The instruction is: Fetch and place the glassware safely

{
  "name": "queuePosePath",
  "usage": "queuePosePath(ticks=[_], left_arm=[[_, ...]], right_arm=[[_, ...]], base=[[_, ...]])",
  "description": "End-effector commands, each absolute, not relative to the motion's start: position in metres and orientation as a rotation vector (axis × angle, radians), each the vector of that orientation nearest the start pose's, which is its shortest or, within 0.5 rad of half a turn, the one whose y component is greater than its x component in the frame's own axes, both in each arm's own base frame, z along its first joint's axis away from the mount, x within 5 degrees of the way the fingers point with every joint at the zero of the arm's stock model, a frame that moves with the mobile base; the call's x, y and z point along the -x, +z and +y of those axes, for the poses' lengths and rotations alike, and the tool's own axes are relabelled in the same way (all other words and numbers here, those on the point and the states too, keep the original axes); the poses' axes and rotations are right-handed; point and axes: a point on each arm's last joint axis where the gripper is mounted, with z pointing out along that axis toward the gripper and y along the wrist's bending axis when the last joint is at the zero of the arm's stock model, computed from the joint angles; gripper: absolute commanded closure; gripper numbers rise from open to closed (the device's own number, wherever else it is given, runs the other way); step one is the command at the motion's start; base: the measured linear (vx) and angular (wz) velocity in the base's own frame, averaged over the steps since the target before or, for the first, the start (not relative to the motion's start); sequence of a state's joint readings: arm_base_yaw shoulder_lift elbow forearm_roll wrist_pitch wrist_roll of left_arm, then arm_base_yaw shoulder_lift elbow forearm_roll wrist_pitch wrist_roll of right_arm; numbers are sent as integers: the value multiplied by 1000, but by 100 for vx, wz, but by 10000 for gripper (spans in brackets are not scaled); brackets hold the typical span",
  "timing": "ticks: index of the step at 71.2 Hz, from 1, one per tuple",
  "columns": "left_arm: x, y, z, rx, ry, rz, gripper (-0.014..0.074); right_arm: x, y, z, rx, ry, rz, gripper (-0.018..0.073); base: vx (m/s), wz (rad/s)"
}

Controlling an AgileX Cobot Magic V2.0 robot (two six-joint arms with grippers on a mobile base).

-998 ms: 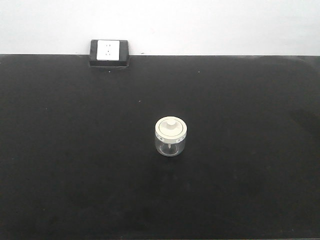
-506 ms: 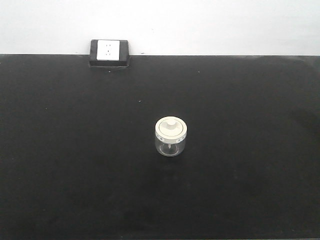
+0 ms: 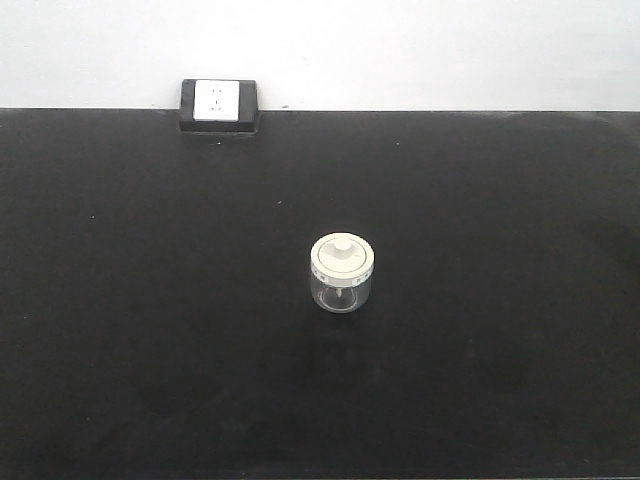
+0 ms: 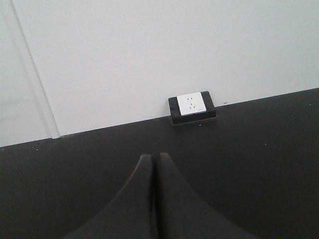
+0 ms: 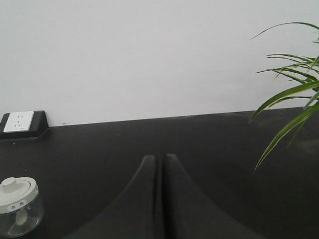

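The glassware is a small squat clear jar with a round cream-white lid and a central knob, standing upright near the middle of the black table. It also shows at the lower left of the right wrist view, the glassware well left of my right gripper. That gripper is shut with nothing between its fingers. My left gripper is shut too and holds nothing; the jar is out of its view. Neither gripper appears in the front view.
A white wall socket in a black housing sits at the table's back edge against the white wall. Long green plant leaves reach in from the right in the right wrist view.
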State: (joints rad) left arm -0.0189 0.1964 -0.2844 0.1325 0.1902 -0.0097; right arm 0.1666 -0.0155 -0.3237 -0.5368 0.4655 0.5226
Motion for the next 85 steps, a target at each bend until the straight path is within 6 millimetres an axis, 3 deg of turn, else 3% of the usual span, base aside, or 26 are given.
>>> queuePosePath(ticks=[1,44,61,73,85], left_arm=[[-64,295,0,-89,79,1491,603],[-64,291,0,-87,82,1534,603],[-55,284,0,-46,33,1587,603],[-50,267,0,-24,5,1638,603],[-48,237,-2,7,-56,1640,603]], right_arm=[[-24,295,-15,-46,-20,1466,560],[-24,295,-15,-46,-20,1466,560],[-24,295,-15,-46,-20,1466,560],[-24,295,-15,-46,-20,1466,560],[-24,295,-15,-46,-20,1466,560]], base=[[0,0],[0,0],[0,0],[0,0],[0,0]])
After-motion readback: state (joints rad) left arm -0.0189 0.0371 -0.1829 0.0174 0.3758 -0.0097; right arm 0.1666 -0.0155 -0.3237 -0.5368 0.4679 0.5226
